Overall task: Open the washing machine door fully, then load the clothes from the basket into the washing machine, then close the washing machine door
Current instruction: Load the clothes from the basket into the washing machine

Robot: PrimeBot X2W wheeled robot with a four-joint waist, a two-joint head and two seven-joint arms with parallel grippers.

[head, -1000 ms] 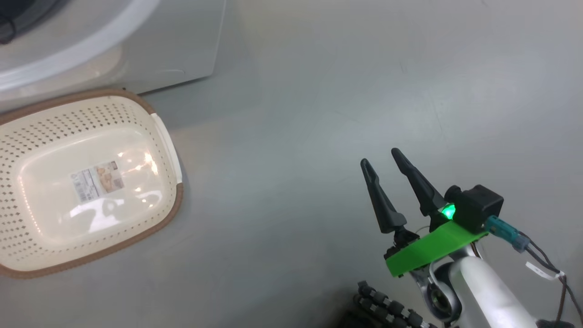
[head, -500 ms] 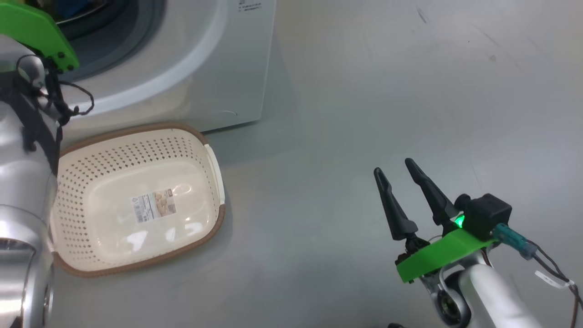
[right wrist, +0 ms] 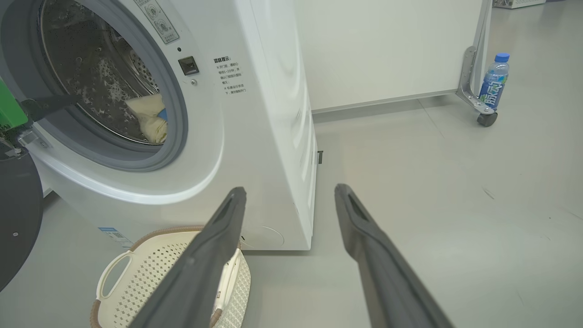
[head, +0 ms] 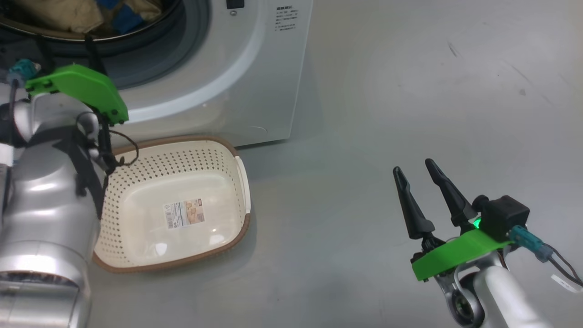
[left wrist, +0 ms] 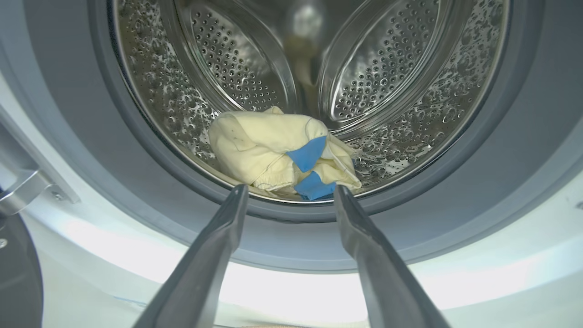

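Observation:
The washing machine (head: pixel 255 68) stands open at the top left, and its black-rimmed door (right wrist: pixel 16 218) is swung out to the left. The clothes (left wrist: pixel 282 152), cream with blue patches, lie low in the steel drum; they also appear as clothes (right wrist: pixel 148 118) through the opening. My left gripper (left wrist: pixel 290 191) is open just outside the drum mouth, pointing at them with nothing between its fingers. The basket (head: pixel 182 164) sits on the floor before the washer, showing just the label on its floor. My right gripper (head: pixel 416 168) is open over bare floor, well right of the basket.
My left forearm (head: pixel 45 205) overlaps the basket's left side. A blue-capped bottle (right wrist: pixel 494 82) stands by a caster wheel (right wrist: pixel 487 119) at the far right, near a white wall panel. Grey floor stretches to the right of the washer.
The head camera has swung towards the washer, bringing the drum, the clothes and my left arm into its picture. Both grippers stay open.

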